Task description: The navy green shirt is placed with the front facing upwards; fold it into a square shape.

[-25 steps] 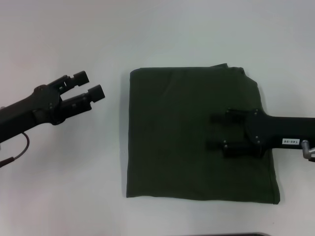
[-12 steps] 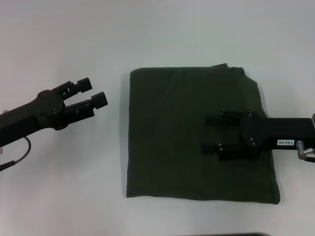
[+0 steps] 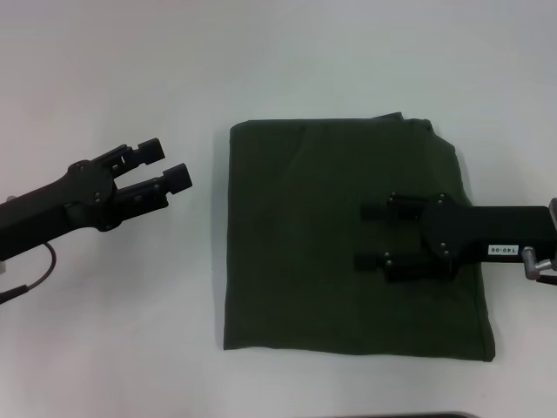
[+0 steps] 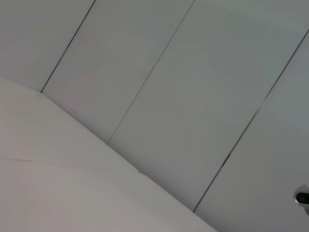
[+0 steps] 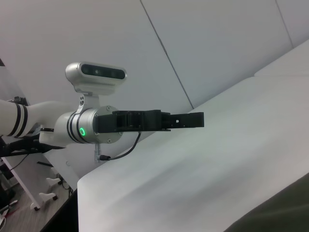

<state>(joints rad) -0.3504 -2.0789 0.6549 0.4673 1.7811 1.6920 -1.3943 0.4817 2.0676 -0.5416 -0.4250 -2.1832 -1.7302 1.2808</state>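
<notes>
We note the white table (image 3: 261, 52) carrying the navy green shirt (image 3: 331, 226), folded to a rough square right of centre, lettering hidden. Right gripper (image 3: 376, 235) hovers over it, fingers spread, holding nothing. Left gripper (image 3: 165, 165) is off the cloth, fingers parted, empty. The right wrist view alone shows the left arm's wrist camera (image 5: 95, 76).

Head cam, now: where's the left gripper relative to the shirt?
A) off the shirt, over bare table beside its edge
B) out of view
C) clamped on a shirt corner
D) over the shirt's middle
A: the left gripper hangs open over the white table, clear of the folded navy green shirt; only the right gripper is above the cloth.
</notes>
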